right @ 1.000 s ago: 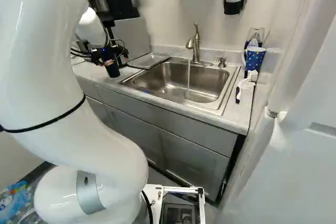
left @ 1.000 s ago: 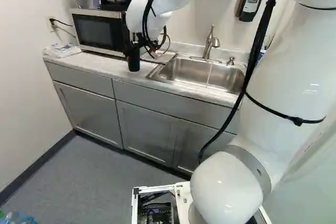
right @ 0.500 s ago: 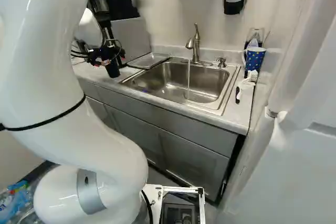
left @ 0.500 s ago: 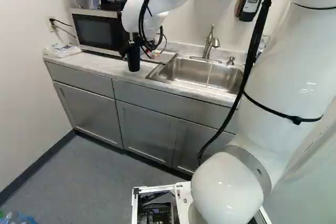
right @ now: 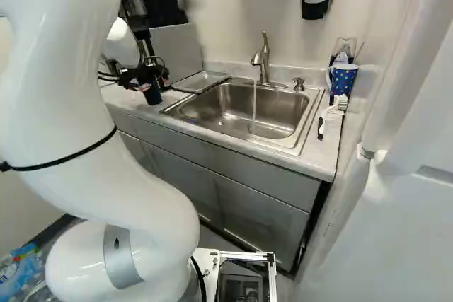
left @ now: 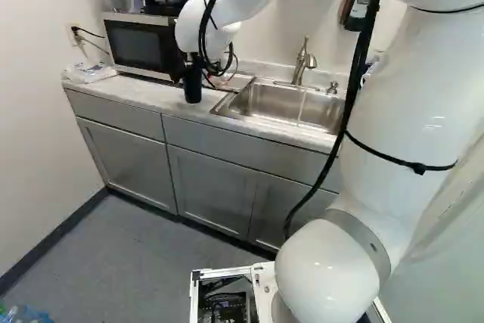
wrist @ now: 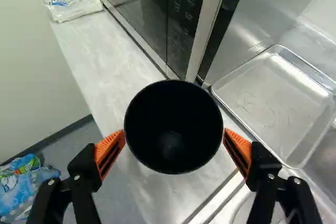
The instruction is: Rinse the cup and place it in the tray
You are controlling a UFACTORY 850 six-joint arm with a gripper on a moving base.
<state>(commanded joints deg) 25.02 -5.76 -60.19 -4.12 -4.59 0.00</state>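
Clamped in the gripper, with an orange pad against each side of the black cup. Left of centre in the left base view's upper half, over the counter near its front edge; cannot tell if touching it. Close beside the microwave and metal tray, with the sink and running water beyond. Only in the right base view, right of centre: blue dotted mug, white brush. Roughly upright, dark inside, with a paler patch deep down in the wrist view.
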